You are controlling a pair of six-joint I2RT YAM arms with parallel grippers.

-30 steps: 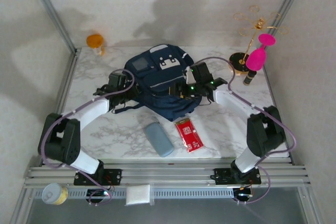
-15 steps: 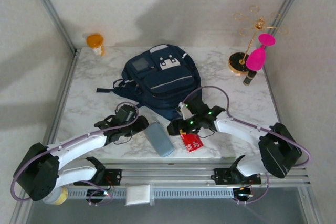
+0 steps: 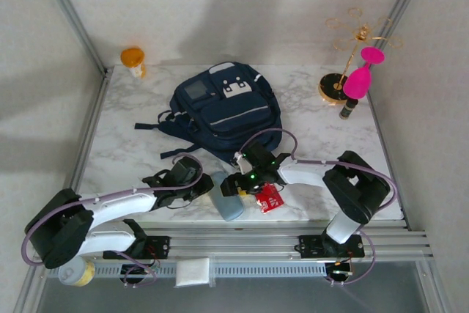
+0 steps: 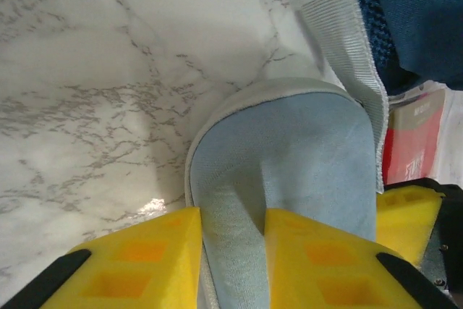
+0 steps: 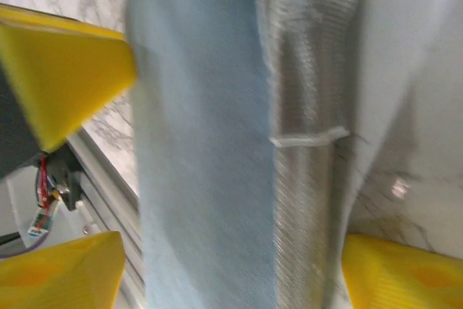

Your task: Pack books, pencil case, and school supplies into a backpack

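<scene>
On the marble table, one navy backpack with white patches lies toward the back, and one grey-blue pencil case lies beside one red packet near the front edge. The left gripper pinches a fold of the pencil case. The right gripper straddles it, fingers spread wide, contact unclear. The pencil case is soft and round-ended, with a grey ribbon loop
</scene>
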